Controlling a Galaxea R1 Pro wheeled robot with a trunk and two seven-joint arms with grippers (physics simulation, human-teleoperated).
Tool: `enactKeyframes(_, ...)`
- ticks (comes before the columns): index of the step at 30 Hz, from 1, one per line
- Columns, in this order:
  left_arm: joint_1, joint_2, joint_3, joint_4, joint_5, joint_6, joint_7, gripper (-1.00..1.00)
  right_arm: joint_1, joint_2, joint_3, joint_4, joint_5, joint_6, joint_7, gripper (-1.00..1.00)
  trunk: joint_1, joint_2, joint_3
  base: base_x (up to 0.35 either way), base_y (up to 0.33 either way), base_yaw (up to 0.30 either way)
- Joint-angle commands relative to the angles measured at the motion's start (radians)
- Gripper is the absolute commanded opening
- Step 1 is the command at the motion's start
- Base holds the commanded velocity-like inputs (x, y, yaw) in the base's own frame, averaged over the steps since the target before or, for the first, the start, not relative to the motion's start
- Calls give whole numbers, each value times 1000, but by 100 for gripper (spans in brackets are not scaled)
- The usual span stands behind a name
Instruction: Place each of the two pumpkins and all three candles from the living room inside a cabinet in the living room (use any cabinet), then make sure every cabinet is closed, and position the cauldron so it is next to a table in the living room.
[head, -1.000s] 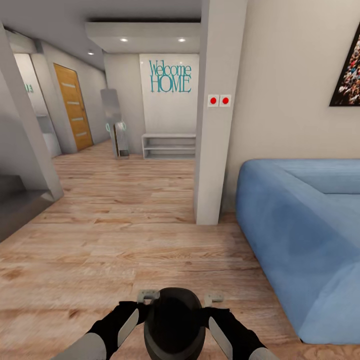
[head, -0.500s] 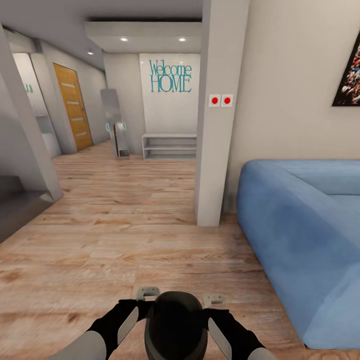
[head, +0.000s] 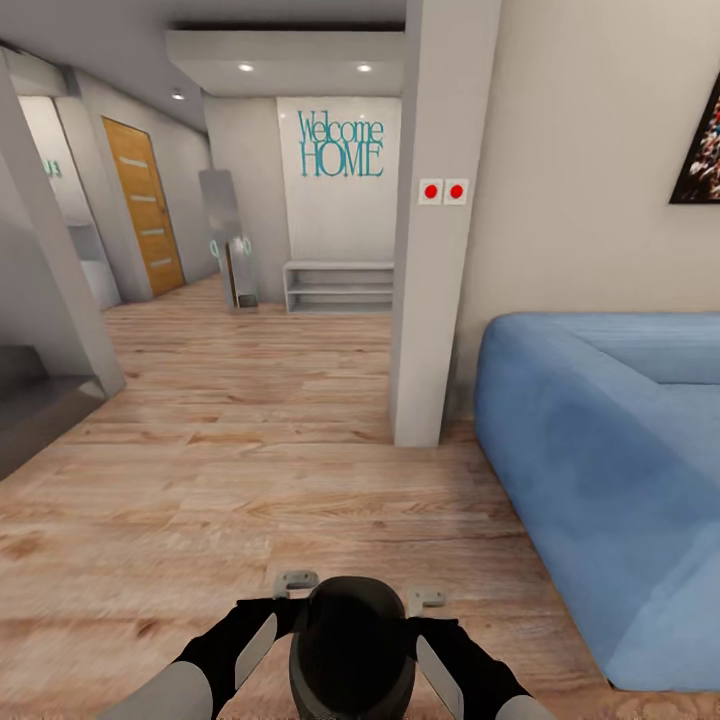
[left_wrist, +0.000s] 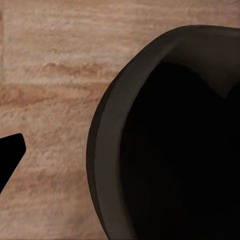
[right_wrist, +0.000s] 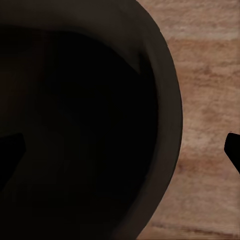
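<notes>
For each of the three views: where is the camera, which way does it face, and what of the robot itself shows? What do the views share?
Head view: on the head, looking forward and down over wood floor, pillar and blue sofa; both forearms flank the cauldron.
Left wrist view: near the left end effector, looking down into the cauldron; one dark fingertip shows.
Right wrist view: near the right end effector, looking into the cauldron.
Shared: cauldron and floor.

Cauldron (head: 350, 645): matt black, smooth, faint dull sheen on the rim. Floor (head: 250, 470): light wood planks, visible grain, low satin gloss. Sofa (head: 610, 470): blue cloth, soft matt nap. Pillar (head: 435, 250): smooth matt paint.
</notes>
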Motion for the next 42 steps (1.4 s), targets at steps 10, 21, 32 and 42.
enactKeyframes(10,0,1,-9,-2,5,-14,5,100,-1,0,8,-2,-10,3,-9,100,4,-3,-40,0,0,0)
enactKeyframes(21,0,1,-11,-2,3,-25,7,100,-1,2,6,-3,-9,1,-10,100,9,-5,-82,0,0,0)
enactKeyframes(32,-4,1,-4,0,5,-10,11,100,-82,3,3,2,-20,3,-97,100,14,-8,-125,0,0,0)
enactKeyframes(42,-6,3,-3,-1,8,-1,15,100,-108,3,1,46,-23,1,-106,100,16,-9,-144,0,0,0)
